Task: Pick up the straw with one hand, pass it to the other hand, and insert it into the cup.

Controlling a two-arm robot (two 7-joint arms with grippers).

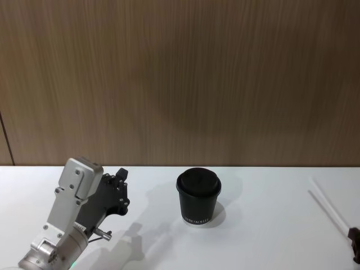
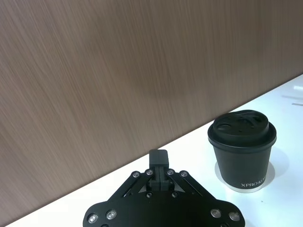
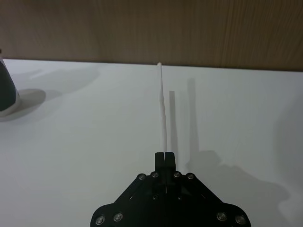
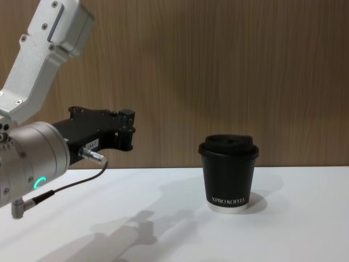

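Note:
The white straw [image 3: 162,109] sticks straight out from my right gripper [image 3: 164,155], which is shut on its near end. A shadow beside it shows it is held a little above the table. From the head view, the straw [image 1: 331,207] lies at the far right, with the right gripper [image 1: 354,239] at the frame edge. The black lidded cup [image 1: 198,197] stands upright mid-table, also seen as the cup [image 4: 228,172] and the cup [image 2: 241,149]. My left gripper [image 1: 121,179] hovers left of the cup, raised above the table, fingers [image 2: 159,158] together and holding nothing.
The white table [image 1: 264,242] runs back to a brown wood-grain wall [image 1: 180,84]. A wide stretch of bare table lies between the cup and the straw. The left arm's dark cable [image 4: 71,183] hangs below its wrist.

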